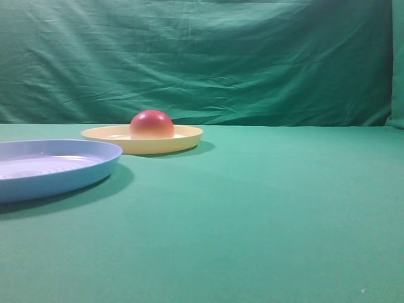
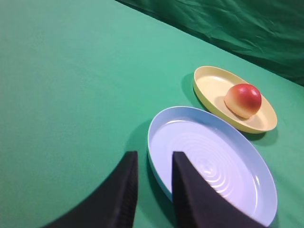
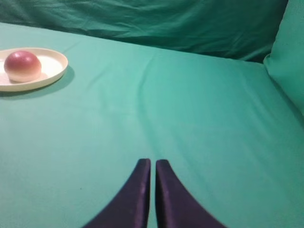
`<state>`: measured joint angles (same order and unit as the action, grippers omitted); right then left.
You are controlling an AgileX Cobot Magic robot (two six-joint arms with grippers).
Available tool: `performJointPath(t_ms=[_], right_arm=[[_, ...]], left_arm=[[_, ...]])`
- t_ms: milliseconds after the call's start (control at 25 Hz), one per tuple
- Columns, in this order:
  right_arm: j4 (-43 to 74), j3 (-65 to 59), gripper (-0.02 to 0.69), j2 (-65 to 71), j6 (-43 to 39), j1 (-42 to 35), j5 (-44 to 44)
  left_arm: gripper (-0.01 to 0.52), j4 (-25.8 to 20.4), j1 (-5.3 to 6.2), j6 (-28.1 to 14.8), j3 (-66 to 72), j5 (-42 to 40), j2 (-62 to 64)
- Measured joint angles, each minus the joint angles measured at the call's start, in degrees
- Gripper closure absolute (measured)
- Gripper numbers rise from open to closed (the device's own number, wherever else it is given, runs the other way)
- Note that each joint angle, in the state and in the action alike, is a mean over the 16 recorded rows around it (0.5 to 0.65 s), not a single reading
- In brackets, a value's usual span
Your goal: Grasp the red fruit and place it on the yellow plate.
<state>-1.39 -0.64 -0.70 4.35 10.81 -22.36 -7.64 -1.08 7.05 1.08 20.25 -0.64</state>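
The red fruit (image 1: 151, 124) sits flat-side down inside the yellow plate (image 1: 183, 142), a little off the plate's centre, which is exactly where the task wants it; judged from how things lie, the placing is done and nothing remains but to keep clear. Its dome stands upright and steady on the plate's shallow floor, and the low rim would stop it from sliding off. Just beside the yellow plate, on the camera's side of it in the exterior view, lies the light blue plate (image 1: 95, 165) with nothing in it; the two rims are near each other but seem apart. Both rest on the green cloth-covered table (image 1: 271, 208), with a creased green backdrop (image 1: 208, 57) hanging behind the yellow plate. Neither gripper is at the fruit. The left gripper (image 2: 154, 164) hangs above the near edge of the blue plate, well away from the yellow plate, its dark fingers parted with a clear gap and nothing between them, so it looks released. The right gripper (image 3: 153, 166) hovers over bare cloth far to the side of the yellow plate, its two fingers pressed almost together with only a thin slit, clenched on nothing. Both appear parked away so the fruit is left undisturbed.
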Motion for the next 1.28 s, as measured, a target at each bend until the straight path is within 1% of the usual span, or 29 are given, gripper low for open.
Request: performJointPath(t_ms=[1280], right_arm=[[0.1, -0.7, 0.665, 0.0, 0.0, 0.0, -0.2]], left_arm=[[0.357, 0.0, 0.0, 0.0, 0.0, 0.0, 0.0]])
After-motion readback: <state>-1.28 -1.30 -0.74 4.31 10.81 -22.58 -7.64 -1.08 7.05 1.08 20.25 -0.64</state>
